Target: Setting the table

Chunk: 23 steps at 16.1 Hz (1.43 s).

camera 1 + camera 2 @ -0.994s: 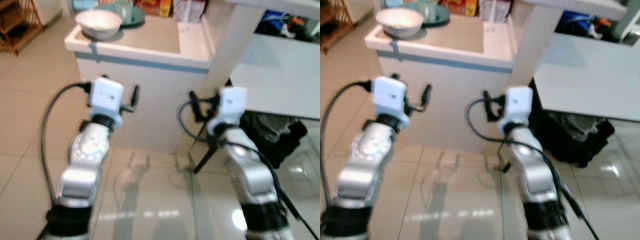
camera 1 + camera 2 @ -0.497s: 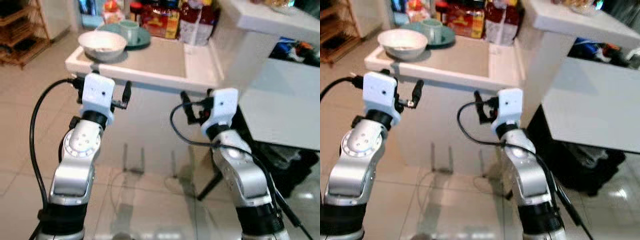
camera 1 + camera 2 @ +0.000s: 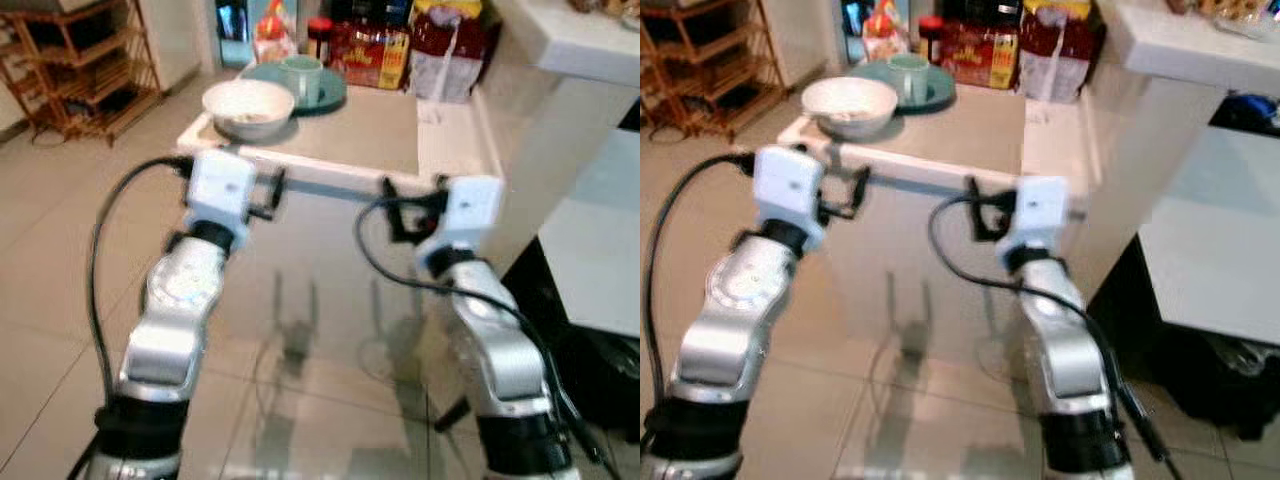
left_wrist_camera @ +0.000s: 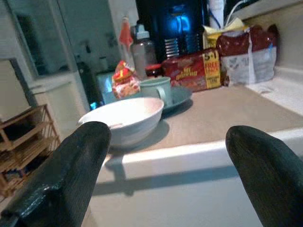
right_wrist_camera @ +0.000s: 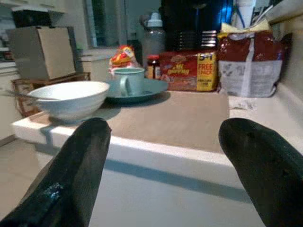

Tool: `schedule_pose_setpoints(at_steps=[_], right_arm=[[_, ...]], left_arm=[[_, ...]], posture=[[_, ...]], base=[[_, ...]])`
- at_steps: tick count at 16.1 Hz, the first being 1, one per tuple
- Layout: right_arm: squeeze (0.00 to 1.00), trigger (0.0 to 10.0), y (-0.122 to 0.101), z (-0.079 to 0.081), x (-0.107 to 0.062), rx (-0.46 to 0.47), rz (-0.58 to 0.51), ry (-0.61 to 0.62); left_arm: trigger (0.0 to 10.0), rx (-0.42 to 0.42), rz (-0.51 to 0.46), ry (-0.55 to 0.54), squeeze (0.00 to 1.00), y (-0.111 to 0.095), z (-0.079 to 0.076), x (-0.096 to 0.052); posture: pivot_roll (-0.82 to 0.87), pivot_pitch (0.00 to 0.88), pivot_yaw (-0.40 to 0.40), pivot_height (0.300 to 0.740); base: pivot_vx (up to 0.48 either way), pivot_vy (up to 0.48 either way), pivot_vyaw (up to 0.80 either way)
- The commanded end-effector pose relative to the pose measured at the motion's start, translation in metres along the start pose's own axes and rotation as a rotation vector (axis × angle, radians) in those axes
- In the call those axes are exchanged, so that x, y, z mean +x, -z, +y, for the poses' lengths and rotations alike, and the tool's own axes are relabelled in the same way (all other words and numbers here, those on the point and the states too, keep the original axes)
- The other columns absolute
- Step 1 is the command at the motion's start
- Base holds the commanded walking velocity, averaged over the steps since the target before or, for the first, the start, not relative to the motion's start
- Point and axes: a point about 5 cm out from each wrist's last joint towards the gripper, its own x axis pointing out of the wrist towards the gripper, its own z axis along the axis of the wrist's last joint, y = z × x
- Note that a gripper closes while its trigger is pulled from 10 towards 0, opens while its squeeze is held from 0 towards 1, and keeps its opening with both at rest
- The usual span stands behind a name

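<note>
A white bowl (image 3: 248, 107) stands at the near left corner of a beige-topped white counter (image 3: 370, 135). Behind the bowl, a pale green cup (image 3: 300, 78) rests on a green plate (image 3: 335, 92). My left gripper (image 3: 228, 178) is held up just in front of the counter's near edge, open and holding nothing. My right gripper (image 3: 440, 200) hangs level with it further right, also open with nothing between its fingers. The left wrist view looks between its fingers (image 4: 71, 175) at the bowl (image 4: 125, 118). The right wrist view shows the bowl (image 5: 68, 98) and the cup (image 5: 129, 80).
Red snack packets (image 3: 372, 52), a dark red bag (image 3: 445, 45) and a bottle (image 5: 152, 40) line the back of the counter. A wooden rack (image 3: 75, 70) stands on the tiled floor at the left. A raised white ledge (image 3: 585, 40) and a pale table (image 3: 1220, 250) lie to the right.
The whole view has shifted and the counter looks nearer, so the camera has moved. Both grippers stay open and now sit close to the counter's front edge.
</note>
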Motion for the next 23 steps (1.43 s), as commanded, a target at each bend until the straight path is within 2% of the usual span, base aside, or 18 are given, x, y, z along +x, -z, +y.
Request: schedule_pose_setpoints(at_steps=[1,8,12,14,23], right_arm=[[0.00,10.0,-0.0064,-0.0150,0.0000,-0.015,-0.027,0.058],[0.00,10.0,-0.0105,-0.0117,0.0042,-0.005,-0.051,0.068],[0.00,10.0,-0.0133,-0.0162,0.0040,-0.006,-0.066,0.089],[0.00,10.0,-0.0104,-0.0200,0.0042,0.013,-0.035,0.120],[0.00,10.0,-0.0076,-0.0202,0.0064,0.010,-0.011,0.126]], left_arm=[[10.0,-0.011,-0.037,0.046,0.00,-0.0094,-0.0106,0.0061],[10.0,-0.009,-0.053,0.072,0.00,-0.0118,-0.0120,0.0067],[10.0,-0.011,-0.050,0.070,0.00,-0.0109,-0.0114,0.0060],[10.0,-0.022,-0.065,0.060,0.00,-0.0137,-0.0094,0.0066],[10.0,0.010,-0.077,0.071,0.00,-0.0170,-0.0090,0.0143]], posture=[[0.07,0.000,-0.039,0.740],[0.08,0.000,-0.045,0.740],[0.07,0.000,-0.046,0.740],[0.07,0.000,-0.047,0.740],[0.08,0.000,-0.045,0.740]], base=[[0.424,0.000,0.00],[0.421,0.000,0.00],[0.404,0.000,0.00],[0.000,0.000,0.00],[0.000,0.423,-0.80]])
